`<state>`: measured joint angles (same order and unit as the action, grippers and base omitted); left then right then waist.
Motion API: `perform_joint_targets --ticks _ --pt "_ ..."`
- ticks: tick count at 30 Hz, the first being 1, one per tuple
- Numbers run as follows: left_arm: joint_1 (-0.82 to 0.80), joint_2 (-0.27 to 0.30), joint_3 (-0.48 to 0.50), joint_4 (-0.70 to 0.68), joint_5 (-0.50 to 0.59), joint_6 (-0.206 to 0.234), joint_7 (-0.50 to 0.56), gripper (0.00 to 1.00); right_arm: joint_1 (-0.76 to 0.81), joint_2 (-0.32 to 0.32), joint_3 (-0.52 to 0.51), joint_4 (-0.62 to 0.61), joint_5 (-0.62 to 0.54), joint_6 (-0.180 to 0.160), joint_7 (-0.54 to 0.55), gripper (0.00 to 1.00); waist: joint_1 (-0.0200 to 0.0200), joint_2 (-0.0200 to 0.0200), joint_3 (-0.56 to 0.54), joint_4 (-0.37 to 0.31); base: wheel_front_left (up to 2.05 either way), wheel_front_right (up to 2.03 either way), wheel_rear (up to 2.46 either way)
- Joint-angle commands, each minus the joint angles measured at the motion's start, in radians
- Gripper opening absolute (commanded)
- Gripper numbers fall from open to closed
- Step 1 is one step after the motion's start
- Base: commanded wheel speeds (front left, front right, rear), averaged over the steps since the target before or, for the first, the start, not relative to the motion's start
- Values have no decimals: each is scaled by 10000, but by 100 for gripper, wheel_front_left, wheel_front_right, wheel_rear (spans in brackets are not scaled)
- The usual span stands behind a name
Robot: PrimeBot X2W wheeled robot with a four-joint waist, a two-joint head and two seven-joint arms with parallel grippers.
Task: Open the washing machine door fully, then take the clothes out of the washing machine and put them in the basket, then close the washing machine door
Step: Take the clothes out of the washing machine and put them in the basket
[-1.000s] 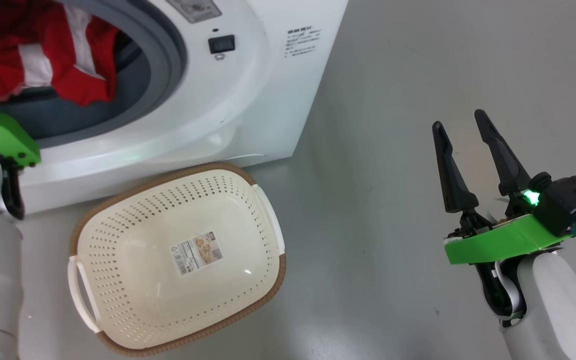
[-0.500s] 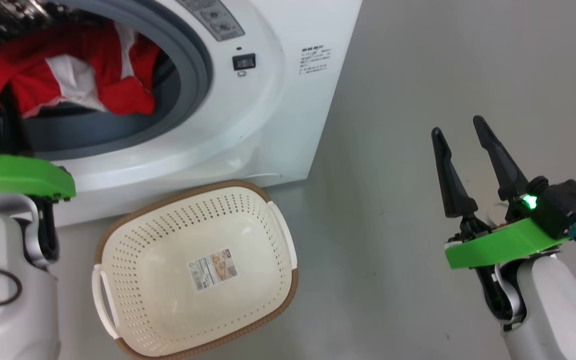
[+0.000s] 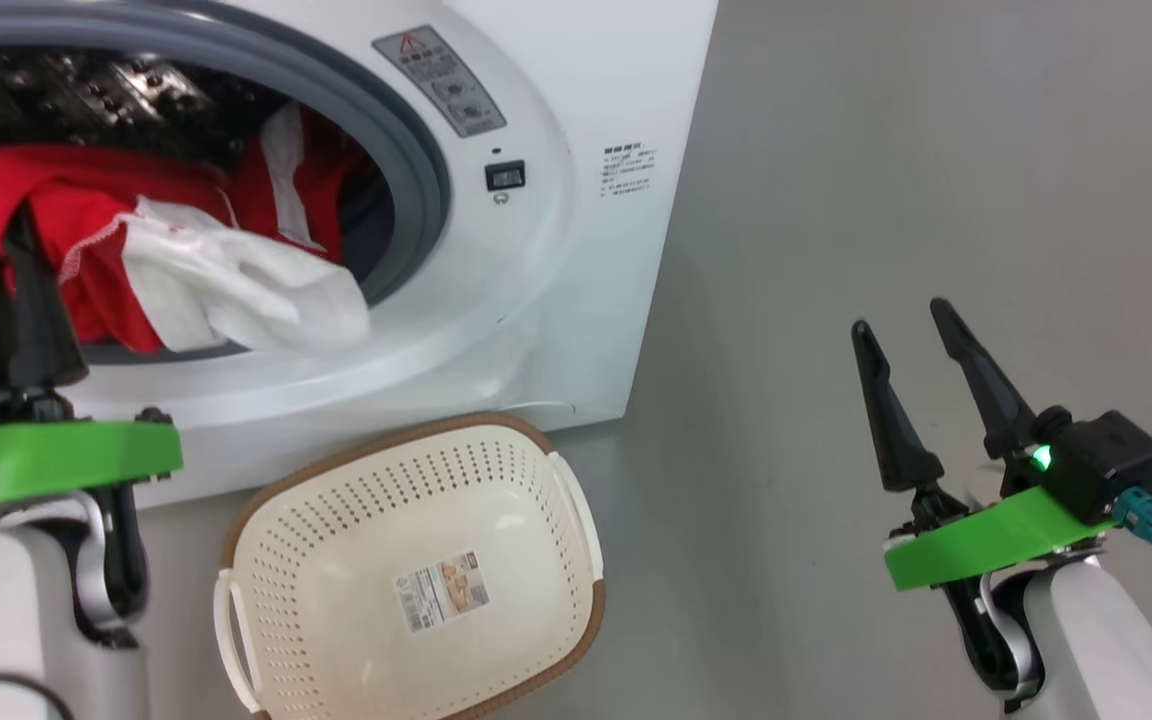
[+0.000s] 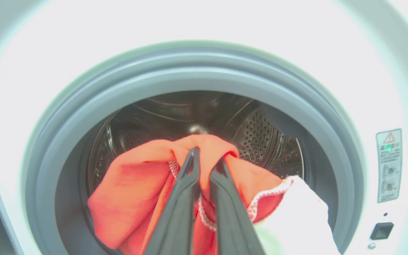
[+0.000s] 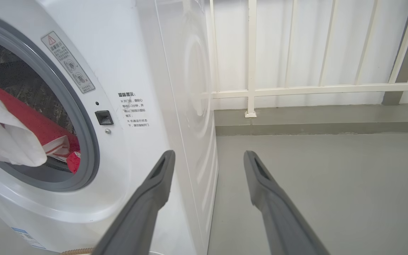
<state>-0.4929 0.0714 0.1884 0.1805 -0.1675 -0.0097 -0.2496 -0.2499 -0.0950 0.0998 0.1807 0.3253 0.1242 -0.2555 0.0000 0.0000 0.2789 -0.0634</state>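
while the right gripper (image 3: 897, 314) waits with fingers apart over the floor (image 3: 836, 150), the left gripper (image 4: 207, 156) stays clamped on the red clothes (image 4: 129, 191), whose white part now spills over the lip of the washing machine (image 3: 596, 300) above the empty basket (image 3: 316, 570), so removal is underway; beyond, a chinese notice (image 5: 133, 109) reads "温馨提示".

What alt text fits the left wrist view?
The left gripper is shut on a fold of red clothes at the mouth of the washing machine. A white piece drapes over the grey ring at lower right.

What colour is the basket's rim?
The basket has a brown rim, clearest in the head view.
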Motion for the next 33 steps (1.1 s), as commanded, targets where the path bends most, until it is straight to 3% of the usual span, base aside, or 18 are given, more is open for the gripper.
perform_joint_targets --ticks 1,15,22,33 --pt "188 261 245 -607 145 -30 -121 0 82 -63 157 -210 198 65 -63 100 0 0 -224 -8 0 0 0" --pt "2667 -142 -840 -3125 -255 287 355 0 413 -47 104 -257 338 65 -63 100 0 0 -543 -89 0 0 0" --pt "3260 -188 -1375 -2396 -776 413 368 0 467 -72 126 -235 358 65 -63 100 0 0 -422 1 0 0 0" --pt "2420 -207 -1912 829 -1979 68 109 0 143 -107 188 -283 368 65 -63 100 0 0 349 152 0 0 0"
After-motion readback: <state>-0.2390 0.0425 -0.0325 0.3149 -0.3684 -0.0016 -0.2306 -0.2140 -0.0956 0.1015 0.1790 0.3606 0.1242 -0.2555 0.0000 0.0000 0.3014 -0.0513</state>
